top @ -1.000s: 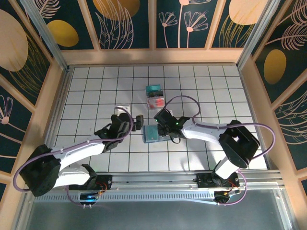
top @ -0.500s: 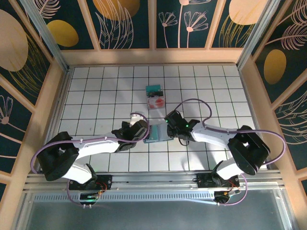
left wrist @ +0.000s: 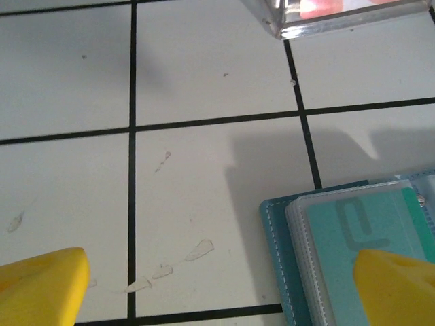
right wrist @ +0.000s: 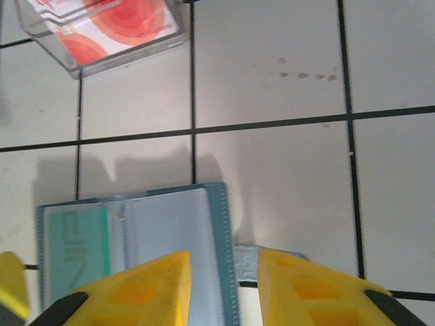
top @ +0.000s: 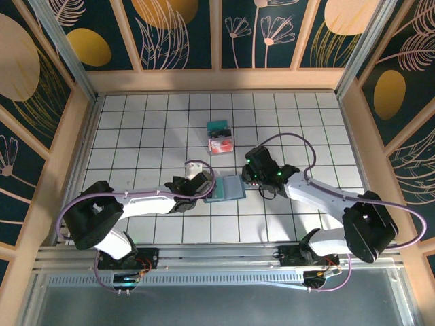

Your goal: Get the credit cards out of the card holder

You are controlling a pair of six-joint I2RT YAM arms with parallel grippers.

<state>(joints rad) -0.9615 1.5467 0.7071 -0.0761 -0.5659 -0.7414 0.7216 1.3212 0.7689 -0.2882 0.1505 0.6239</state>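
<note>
The slate-blue card holder lies open and flat on the tiles. A teal credit card sits inside the clear sleeve of its left page. The right page looks empty. My left gripper is wide open at the holder's left edge. One yellow fingertip is over the teal card, the other over bare tile. My right gripper is open a little and straddles the holder's right edge and strap. One finger is over the right page, the other beside it.
A clear plastic case with a white-and-red card inside stands just behind the holder. A teal box sits behind that. The wooden walls stand well away from the holder.
The holder was open a second ago and still lies open. My right gripper drew back to the right. My left arm swung in to the holder's left edge.
</note>
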